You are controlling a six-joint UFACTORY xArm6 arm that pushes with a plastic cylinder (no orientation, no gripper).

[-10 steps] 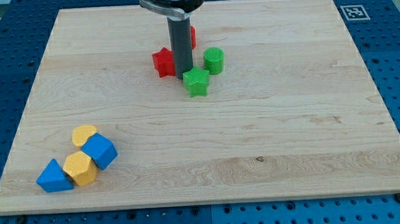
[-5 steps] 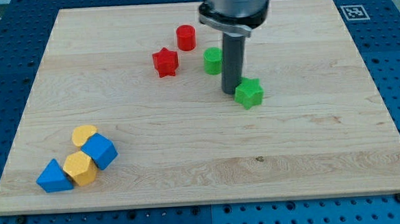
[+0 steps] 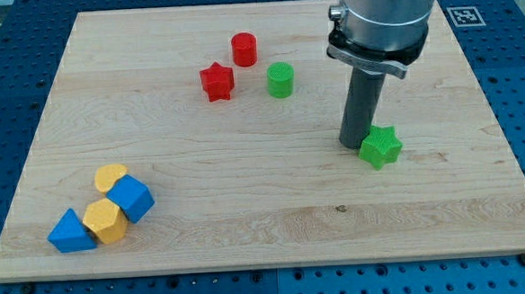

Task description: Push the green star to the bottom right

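Note:
The green star (image 3: 381,147) lies on the wooden board (image 3: 248,211), right of the middle. My tip (image 3: 352,144) touches the board just left of the star, against its upper left side. The dark rod rises from there to the grey arm at the view's top right.
A green cylinder (image 3: 280,79), a red star (image 3: 217,81) and a red cylinder (image 3: 245,50) sit near the top centre. At the bottom left are two yellow blocks (image 3: 110,178) (image 3: 104,220), a blue block (image 3: 131,198) and a blue triangular block (image 3: 69,232). A marker tag (image 3: 463,16) is at the top right corner.
My tip has moved right and down across the board, pushing the green star with it away from the green cylinder and red star. The other blocks have not moved.

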